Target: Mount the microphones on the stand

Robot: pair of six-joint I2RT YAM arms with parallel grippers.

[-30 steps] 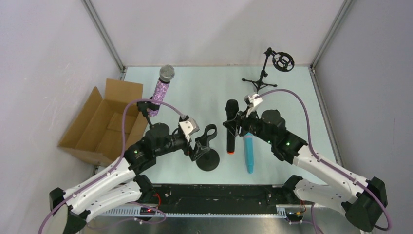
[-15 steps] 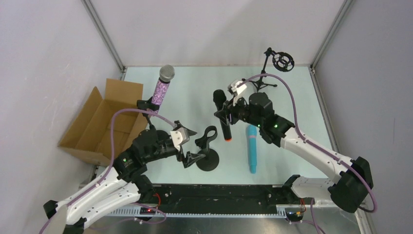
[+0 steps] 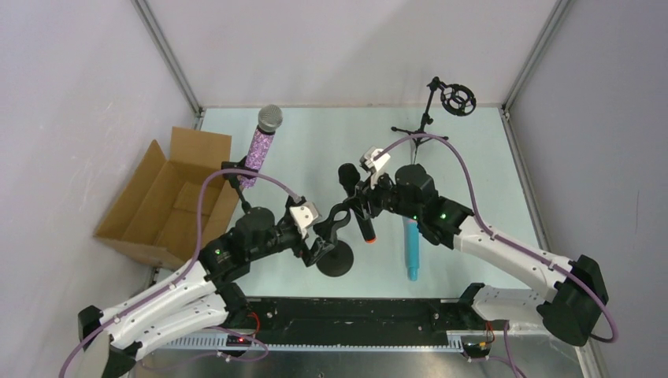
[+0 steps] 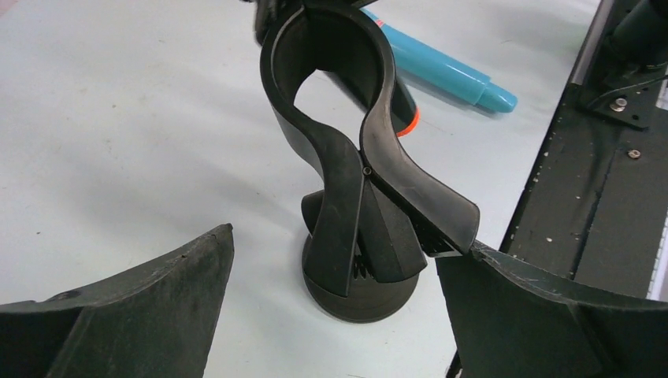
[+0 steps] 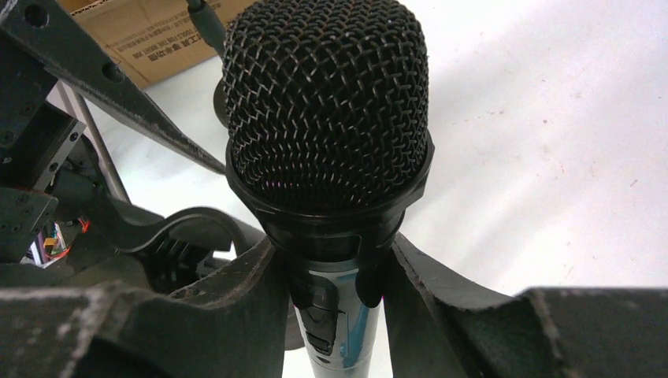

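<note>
Top external: three microphones [image 3: 262,146], black one [image 3: 346,177] tight in right gripper [image 3: 364,200]; left gripper [image 3: 317,242] agape around one clip [image 3: 339,214].

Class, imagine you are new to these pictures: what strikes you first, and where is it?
The black microphone, clamped in the right gripper, fills the right wrist view, poised just beside the empty black clip stand near the table's middle. At far left, a purple glitter microphone stands clipped beside the cardboard box.

The black clip stand [image 4: 346,165] is upright at centre, between the spread fingers [image 4: 134,311] of the left gripper [image 4: 350,240]. At 1 o'clock lies the light blue microphone [image 4: 441,67], and just beside it the black microphone [image 4: 408,118] shows its orange-red end.
</note>
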